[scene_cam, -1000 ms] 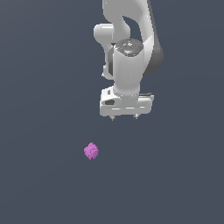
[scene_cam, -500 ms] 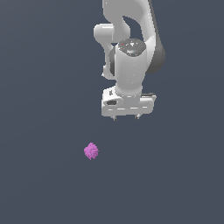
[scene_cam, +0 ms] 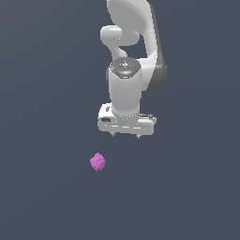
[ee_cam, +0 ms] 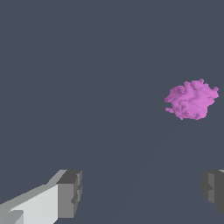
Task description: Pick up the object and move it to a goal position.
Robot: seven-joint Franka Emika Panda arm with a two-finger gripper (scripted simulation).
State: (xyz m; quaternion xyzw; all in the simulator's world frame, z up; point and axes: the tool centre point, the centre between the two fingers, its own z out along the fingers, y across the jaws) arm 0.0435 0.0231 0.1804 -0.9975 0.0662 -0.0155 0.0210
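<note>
while the gripper point(scene_cam: 126, 135) hangs open, the object point(scene_cam: 97, 161) rests on plain dark ground point(scene_cam: 42, 187).

A plain, dark slate-blue tabletop point(scene_cam: 47, 70) fills both views, smooth and uniform in colour, without visible edges, markings or seams anywhere.

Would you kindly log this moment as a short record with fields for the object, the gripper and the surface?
object: small bumpy magenta-pink lump, lying on the surface
gripper: white gripper, jaws open, empty
relation: lump apart from the gripper, not between the fingers, toward the exterior view's left of it
surface: plain dark grey-blue floor
task stage: lump not yet grasped
</note>
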